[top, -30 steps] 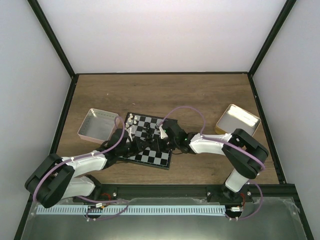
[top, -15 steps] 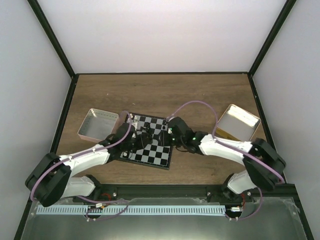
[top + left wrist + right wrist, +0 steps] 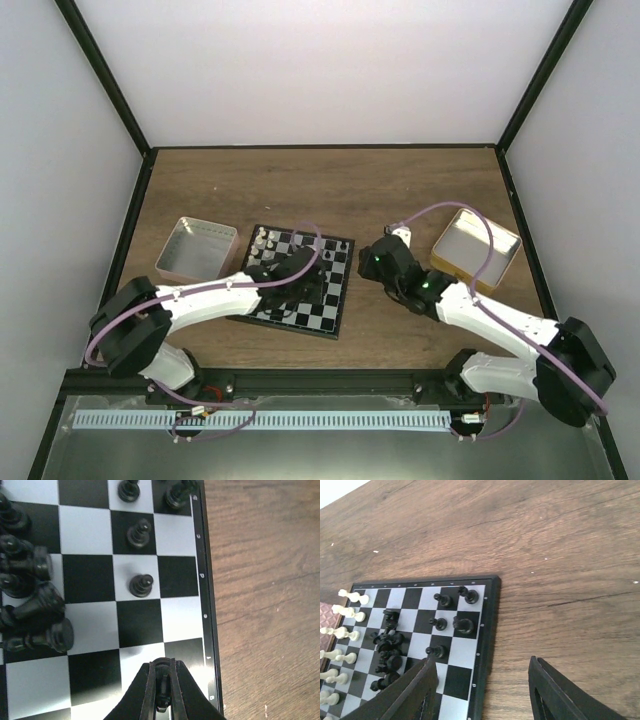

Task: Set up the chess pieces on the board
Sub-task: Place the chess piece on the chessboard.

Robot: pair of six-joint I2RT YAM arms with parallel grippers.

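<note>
– At bottom centre of the left wrist view: left gripper [image 3: 162,672], state?
– Fingers nearly together, pinching a small black piece [image 3: 161,700]. It hangs over the board [image 3: 135,625], close to the border at frame right.
– Further up that frame?
– Black pawns [image 3: 141,585] stand upright on separate squares. At frame left is a cluster of black pieces [image 3: 40,605], several lying on their sides.
– Right gripper [image 3: 482,690]?
– Spread wide, nothing between the fingers. It is over bare table [image 3: 560,580], just right of the board in the top view.
– White pieces [image 3: 350,596]?
– In a line along the board's edge at the left of the right wrist frame.
– Board position?
– Mid-table in the top view, slightly rotated.
– Either side?
– Pinkish tin [image 3: 200,245] left of the board. Yellow-tan tin [image 3: 478,240] to the right, near the right gripper but not touching it.
</note>
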